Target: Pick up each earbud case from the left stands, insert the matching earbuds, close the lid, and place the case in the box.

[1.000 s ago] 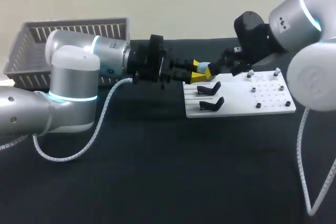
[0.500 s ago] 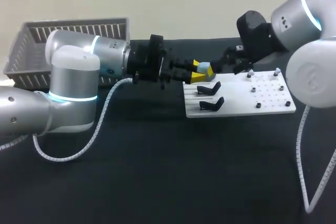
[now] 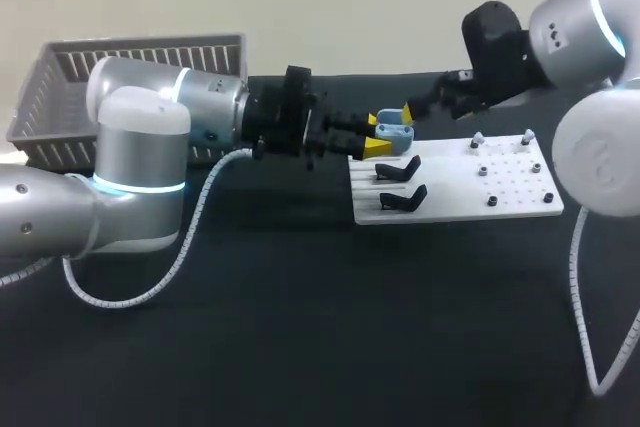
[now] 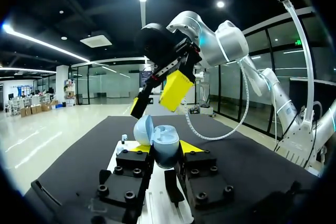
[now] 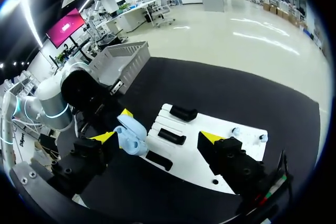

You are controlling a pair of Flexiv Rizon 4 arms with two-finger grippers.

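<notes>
My left gripper (image 3: 379,136) is shut on a light blue earbud case (image 3: 397,133), held above the back left corner of the white board (image 3: 455,187). In the left wrist view the case (image 4: 164,149) sits between the yellow tips with its lid (image 4: 143,129) swung open. My right gripper (image 3: 410,112) hangs open above and behind the case with nothing in it. In the left wrist view the right gripper (image 4: 157,97) is seen over the case. From the right wrist, the case (image 5: 131,136) lies below the open fingers (image 5: 105,137). Two small earbuds (image 3: 477,140) stand on the board's far right part.
Two black stands (image 3: 398,169) sit on the board's left part, with a third seen in the right wrist view (image 5: 184,113). A grey slatted basket (image 3: 130,72) is at the table's back left. Small pegs (image 3: 492,200) dot the board's right half.
My right gripper has risen and drawn back to the right, away from the case. The left arm has kept still with the case in its grip.
</notes>
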